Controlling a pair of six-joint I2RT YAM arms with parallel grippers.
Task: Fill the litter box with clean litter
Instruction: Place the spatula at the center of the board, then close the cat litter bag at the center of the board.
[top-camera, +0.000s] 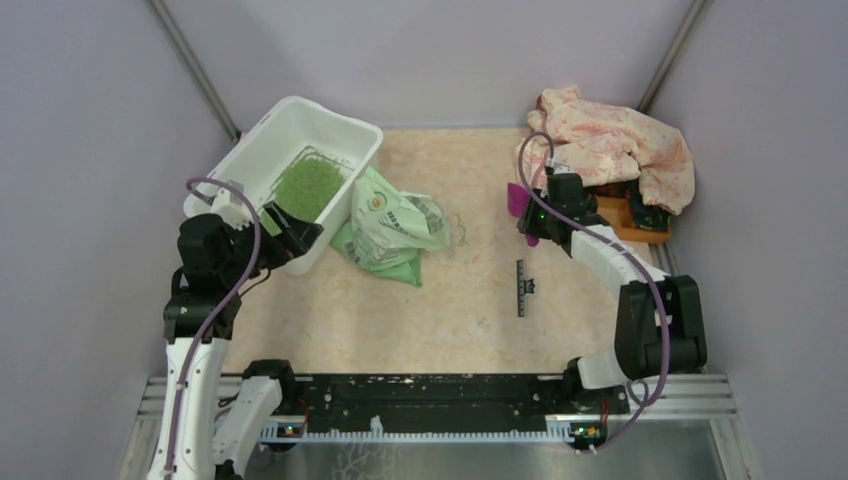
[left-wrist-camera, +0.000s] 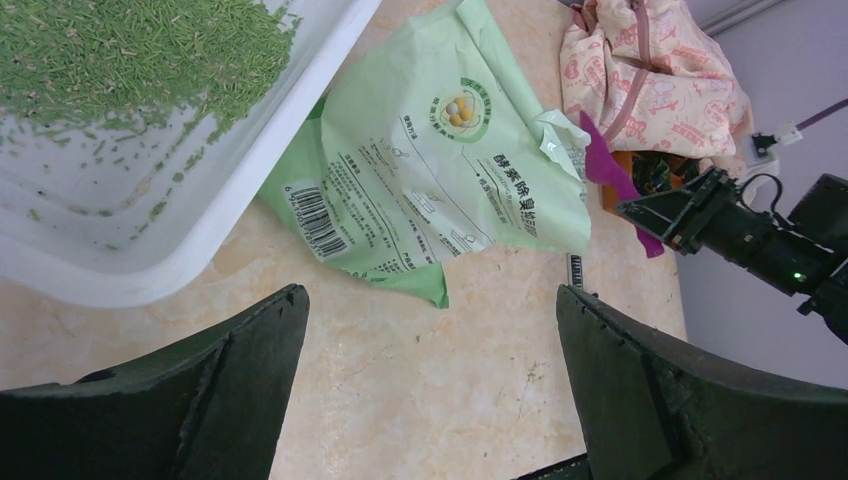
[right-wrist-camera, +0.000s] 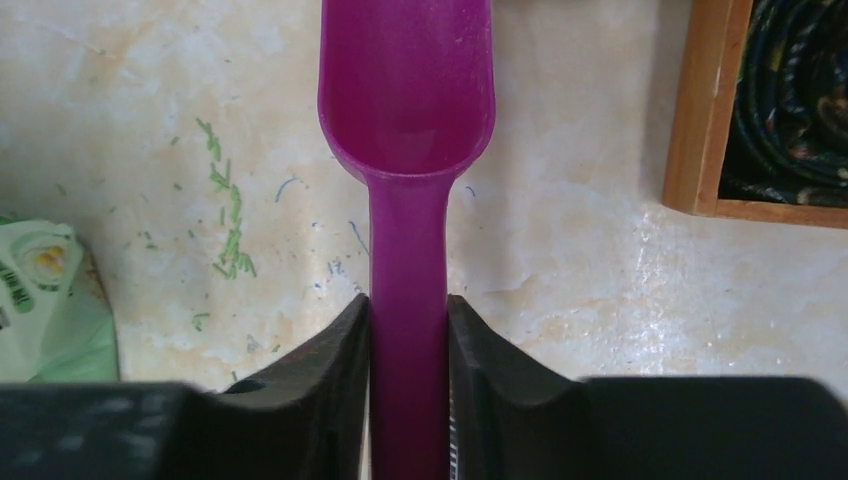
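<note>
The white litter box (top-camera: 352, 128) sits at the back left, with a patch of green clean litter (top-camera: 307, 187) on its floor. My left gripper (top-camera: 292, 233) hangs open at the box's near right corner. In the left wrist view its fingers (left-wrist-camera: 430, 300) stand wide over bare table, beside the box wall (left-wrist-camera: 150, 270) and the litter (left-wrist-camera: 120, 50). My right gripper (top-camera: 531, 224) is shut on the handle of a purple scoop (top-camera: 516, 196) at mid-right. In the right wrist view the scoop bowl (right-wrist-camera: 407, 90) looks empty, its handle pinched between the jaws of that gripper (right-wrist-camera: 407, 310).
A light green printed bag (top-camera: 390, 230) lies crumpled just right of the box. A pink cloth (top-camera: 610, 145) is heaped at the back right over an orange wooden tray (top-camera: 630, 222). A black strip (top-camera: 521, 288) lies mid-table. Stray green granules (right-wrist-camera: 228, 220) dot the table.
</note>
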